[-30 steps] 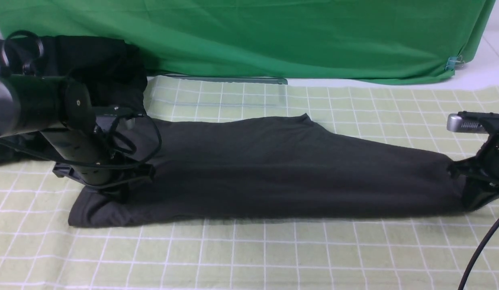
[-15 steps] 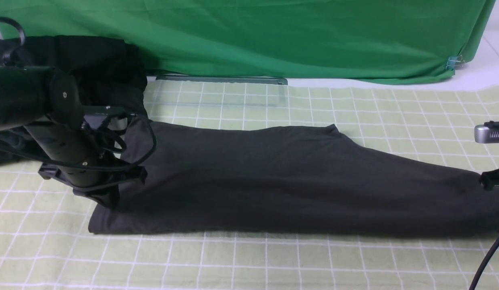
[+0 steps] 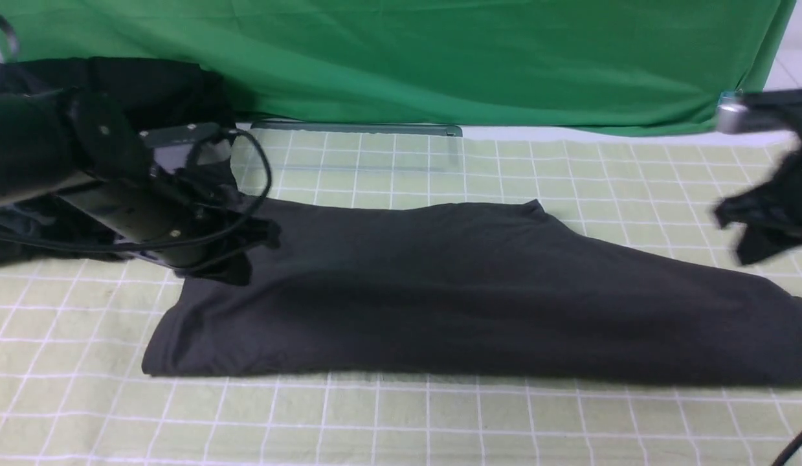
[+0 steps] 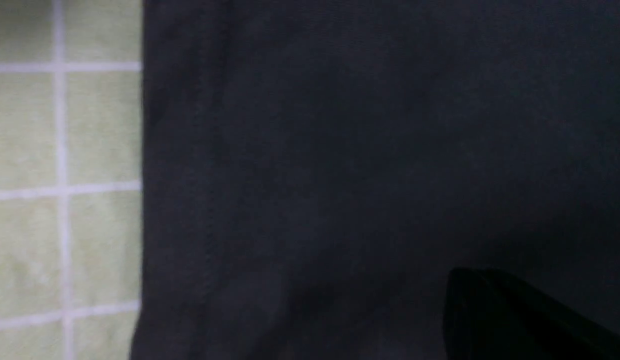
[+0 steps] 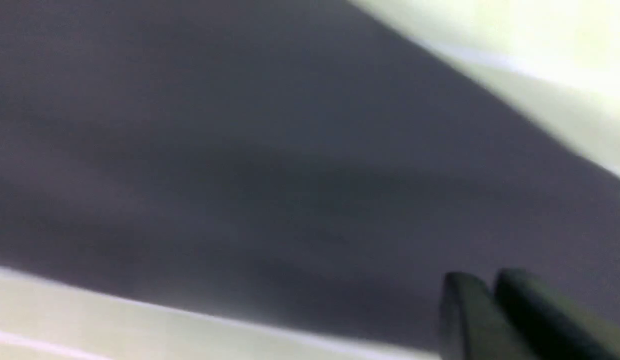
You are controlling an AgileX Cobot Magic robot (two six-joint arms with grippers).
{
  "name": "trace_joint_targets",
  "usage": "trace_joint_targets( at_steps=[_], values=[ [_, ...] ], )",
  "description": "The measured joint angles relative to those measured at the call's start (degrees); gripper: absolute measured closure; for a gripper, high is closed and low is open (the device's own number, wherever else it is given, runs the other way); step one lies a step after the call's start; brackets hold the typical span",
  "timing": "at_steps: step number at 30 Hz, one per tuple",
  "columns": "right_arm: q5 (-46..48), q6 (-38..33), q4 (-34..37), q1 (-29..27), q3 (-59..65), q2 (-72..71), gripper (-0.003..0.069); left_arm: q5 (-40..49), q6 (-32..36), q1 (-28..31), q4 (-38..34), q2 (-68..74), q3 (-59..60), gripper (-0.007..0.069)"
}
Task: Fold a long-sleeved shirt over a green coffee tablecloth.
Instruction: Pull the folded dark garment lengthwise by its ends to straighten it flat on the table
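A plain bright green cloth [image 3: 439,58] hangs across the top of the front view. Below it, a pale yellow-green tablecloth with a white grid [image 3: 401,421] covers the desk. The left end effector [image 3: 239,265], at the left of the frame, has its jaws together and sits low over the upper left corner of the charcoal-black long-sleeved shirt [image 3: 452,291]; whether it touches the fabric I cannot tell. The right end effector [image 3: 753,226], blurred at the right edge, is raised above the shirt, its dark fingers [image 5: 470,315] close together with nothing between them. The shirt lies as a long flat band across the middle of the tablecloth. A heap of dark garments [image 3: 148,84] sits at upper left.
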Motion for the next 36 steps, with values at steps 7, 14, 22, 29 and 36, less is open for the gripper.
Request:
trace_joint_targets(
  at_steps=[7, 14, 22, 29, 36],
  values=[
    [-8.5, -4.0, 7.5, 9.6, -4.1, 12.3, 0.0649, -1.6, -1.2, -2.6, 1.1, 6.0, -1.4, 0.0629],
    [-11.2, -1.9, 3.8, 10.2, -4.6, 19.4, 0.065, -0.5, -7.5, -1.4, 5.8, 8.9, -2.6, 0.0629],
    [-6.5, 5.2, -10.1, 6.8, -4.4, 11.8, 0.0649, 5.1, -7.8, 0.0, 10.0, 2.6, -2.4, 0.0629],
    [-1.0, 8.1, -12.0, -7.9, 3.4, 3.2, 0.0599, 5.8, -6.4, -1.2, 7.8, -6.1, -2.4, 0.0629],
    [-4.0, 8.1, -7.8, -18.8, 9.3, 5.5, 0.0198, 1.4, -6.2, -1.4, 8.1, 0.0, 2.5, 0.0629]
  ],
)
